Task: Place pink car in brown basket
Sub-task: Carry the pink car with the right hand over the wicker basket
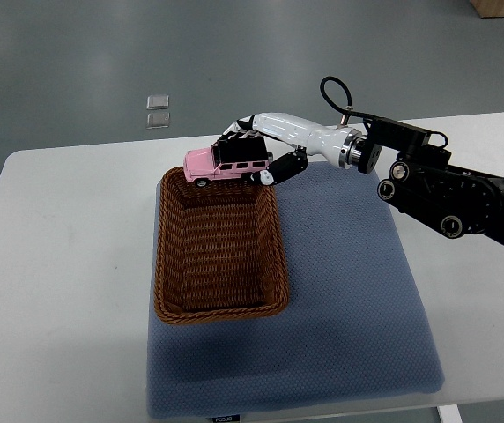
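right hand (254, 152) fingers gripping pink car (210, 165) sides

A white rectangular table (67, 264) fills the frame's lower part, a blue-grey fabric mat (349, 308) lying across its centre and right.

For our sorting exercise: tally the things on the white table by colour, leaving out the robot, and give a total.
Pink: 1, the pink toy car, held by the right hand over the basket's far end
Brown: 1, the brown woven rectangular basket
Blue: 1, the blue fabric mat
Total: 3
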`<state>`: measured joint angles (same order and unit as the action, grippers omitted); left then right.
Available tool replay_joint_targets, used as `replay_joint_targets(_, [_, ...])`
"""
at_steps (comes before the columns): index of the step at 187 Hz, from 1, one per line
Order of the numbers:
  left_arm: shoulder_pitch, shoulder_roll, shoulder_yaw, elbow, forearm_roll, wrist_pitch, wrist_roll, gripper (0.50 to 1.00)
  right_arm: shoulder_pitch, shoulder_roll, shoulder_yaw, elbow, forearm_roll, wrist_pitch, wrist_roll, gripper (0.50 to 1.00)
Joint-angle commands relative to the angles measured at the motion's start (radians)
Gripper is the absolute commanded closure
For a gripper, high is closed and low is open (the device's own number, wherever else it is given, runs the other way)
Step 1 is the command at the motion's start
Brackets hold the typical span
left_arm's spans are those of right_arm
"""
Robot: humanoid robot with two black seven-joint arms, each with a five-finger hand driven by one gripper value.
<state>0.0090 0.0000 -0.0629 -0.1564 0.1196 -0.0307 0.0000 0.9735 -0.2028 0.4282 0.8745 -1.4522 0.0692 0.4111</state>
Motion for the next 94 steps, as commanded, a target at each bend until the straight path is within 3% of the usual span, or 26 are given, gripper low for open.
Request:
replay_joint_targets(1, [0.000, 0.000, 0.000, 0.000, 0.000, 0.000, 0.000, 0.500, -0.007, 0.026, -0.051, -0.035, -0.001, -0.008, -0.005, 1.000])
replay_joint_targets(55, [0.000, 0.000, 0.000, 0.000, 0.000, 0.000, 0.000, 0.500, -0.021, 0.091, -0.063, -0.121, -0.001, -0.009, -0.005, 1.000])
replay_joint_targets(94, [0.000, 0.000, 0.000, 0.000, 0.000, 0.000, 0.000, 0.500, -0.039, 0.091, -0.063, -0.126, 0.003, -0.009, -0.005, 0.857])
